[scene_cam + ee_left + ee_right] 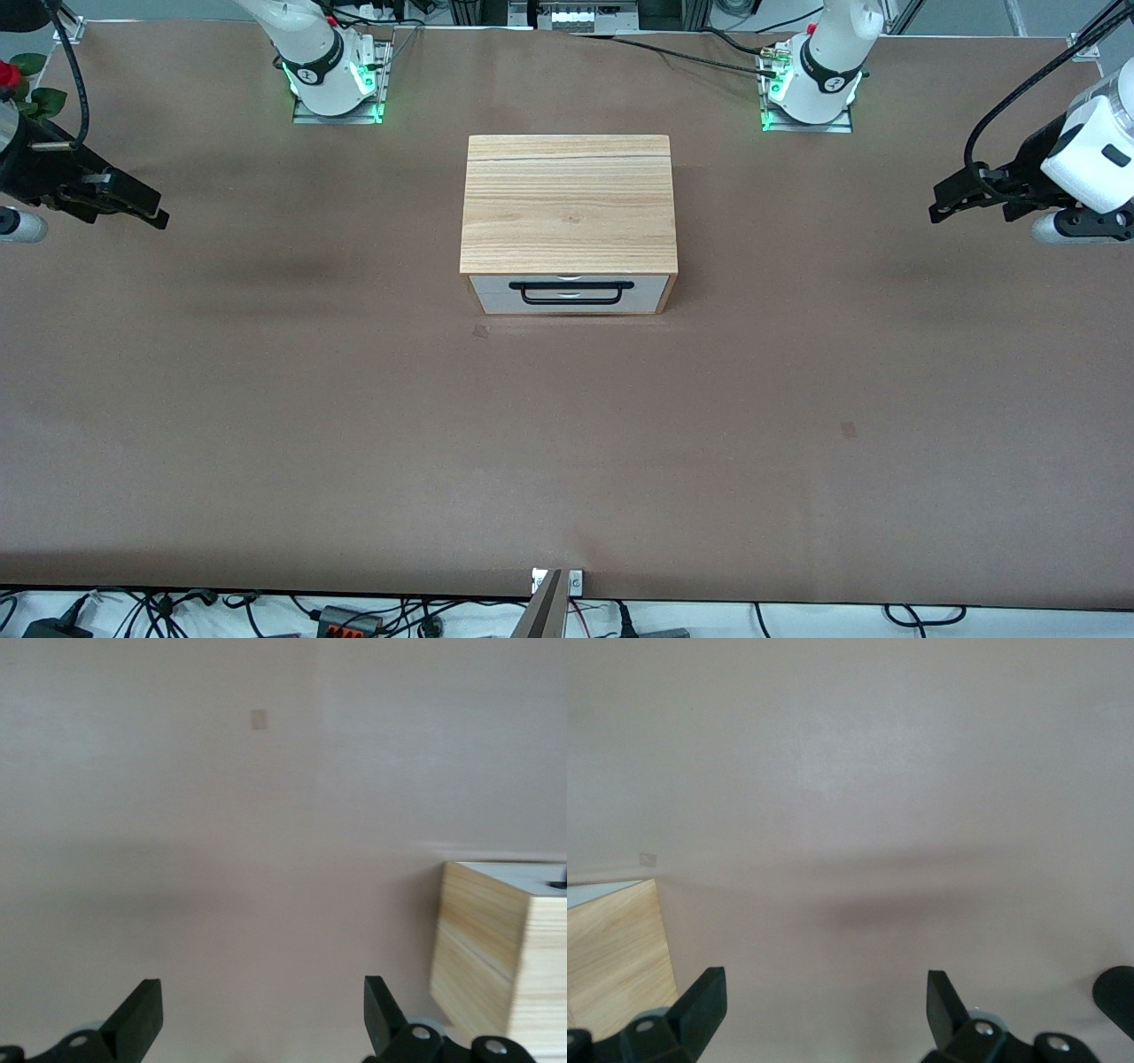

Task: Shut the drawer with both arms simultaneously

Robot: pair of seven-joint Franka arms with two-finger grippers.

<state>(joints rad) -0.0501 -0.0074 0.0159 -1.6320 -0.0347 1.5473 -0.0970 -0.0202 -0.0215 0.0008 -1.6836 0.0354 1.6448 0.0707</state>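
Front view is showing the drawer (570, 293) looking nearly flush, left gripper (941, 206) and right gripper (151, 213) hanging spread-fingered at the table's ends, needing even simultaneous pressing.

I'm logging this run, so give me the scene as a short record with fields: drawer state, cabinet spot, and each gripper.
drawer: appears pushed in, white front about flush with the cabinet, black bar handle facing the front camera
cabinet: mid-table, between the two arm bases, nearer the front camera than them
left gripper: open, holding nothing, over bare table at the left arm's end, apart from the cabinet
right gripper: open, holding nothing, over bare table at the right arm's end, apart from the cabinet
table: brown surface
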